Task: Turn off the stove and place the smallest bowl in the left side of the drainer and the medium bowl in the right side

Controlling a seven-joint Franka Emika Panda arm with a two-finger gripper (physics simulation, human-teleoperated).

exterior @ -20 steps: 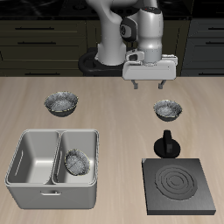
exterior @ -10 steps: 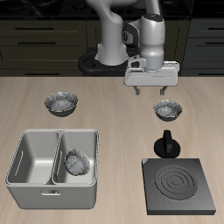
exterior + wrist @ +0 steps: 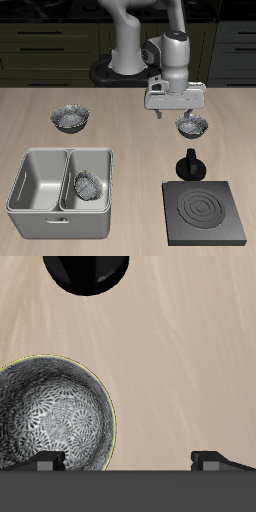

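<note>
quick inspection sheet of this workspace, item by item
surface: light wooden table, bare between the items
stove: stove near the front edge, coil rings dark; black knob just behind it
drainer: drainer with two compartments; one bowl lies in the compartment nearer the stove
other bowls: one bowl on the table behind the drainer; another bowl behind the knob, under the tool
clutter: nothing seen
tool: tool open, above that bowl, holding nothing
cables: nothing seen
surroundings: dark cabinets behind the table
</note>
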